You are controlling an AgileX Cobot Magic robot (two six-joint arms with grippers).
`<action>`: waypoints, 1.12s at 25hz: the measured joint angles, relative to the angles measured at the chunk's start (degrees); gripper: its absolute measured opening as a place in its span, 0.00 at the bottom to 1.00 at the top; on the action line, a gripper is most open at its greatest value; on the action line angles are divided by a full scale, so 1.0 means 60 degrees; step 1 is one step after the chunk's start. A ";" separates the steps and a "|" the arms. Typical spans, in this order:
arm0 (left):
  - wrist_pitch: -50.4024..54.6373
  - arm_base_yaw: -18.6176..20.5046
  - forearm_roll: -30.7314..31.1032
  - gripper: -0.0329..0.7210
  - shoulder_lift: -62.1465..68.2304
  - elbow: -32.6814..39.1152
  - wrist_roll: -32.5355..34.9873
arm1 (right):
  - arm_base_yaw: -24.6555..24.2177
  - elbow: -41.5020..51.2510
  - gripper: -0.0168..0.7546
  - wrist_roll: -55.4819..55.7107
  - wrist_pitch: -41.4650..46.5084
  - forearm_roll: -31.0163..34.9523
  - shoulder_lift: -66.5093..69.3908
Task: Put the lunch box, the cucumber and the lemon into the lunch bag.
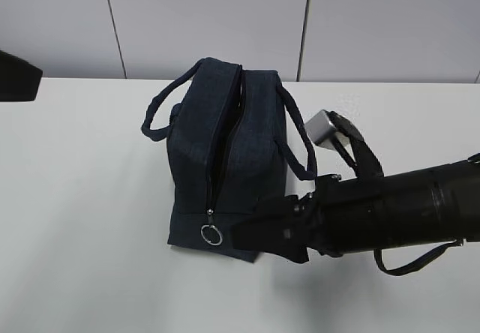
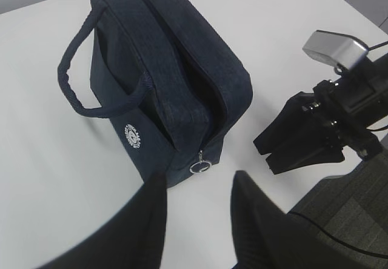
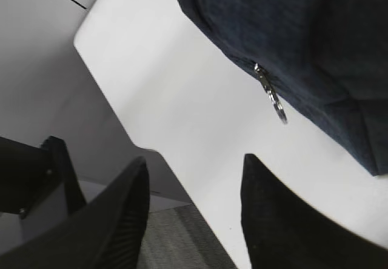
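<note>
The dark navy lunch bag (image 1: 225, 160) stands on the white table, its top zipper parted in a dark slit. Its metal ring pull (image 1: 211, 235) hangs at the near end. My right gripper (image 1: 244, 235) is open and empty, low beside the bag's near right corner. In the right wrist view the right gripper (image 3: 195, 160) is apart from the ring pull (image 3: 280, 112) and the bag (image 3: 303, 39). My left gripper (image 2: 199, 187) is open and empty, high up to the left of the bag (image 2: 170, 81). It is partly in the exterior view, at the far left edge. The lunch box, cucumber and lemon are out of view.
The right arm (image 1: 405, 213) lies across the table's right side, with its silver wrist camera (image 1: 326, 127) beside the bag; the left wrist view shows the right gripper too (image 2: 303, 142). My left gripper shows at the far left edge. The table top (image 3: 151, 154) is under my right gripper.
</note>
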 joint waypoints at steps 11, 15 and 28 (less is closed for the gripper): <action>0.0021 0.0000 0.0000 0.36 0.0000 0.0000 0.0192 | -0.0410 -0.1189 0.55 0.0036 0.2742 -0.0101 0.2686; 0.0021 0.0000 0.0000 0.36 0.0000 0.0000 0.0196 | -0.0410 -0.1487 0.56 0.0036 0.2032 -0.0101 0.2687; 0.0021 0.0000 0.0000 0.36 0.0000 0.0000 0.0233 | -0.0410 -0.1576 0.56 -0.0254 0.0791 -0.0101 0.2701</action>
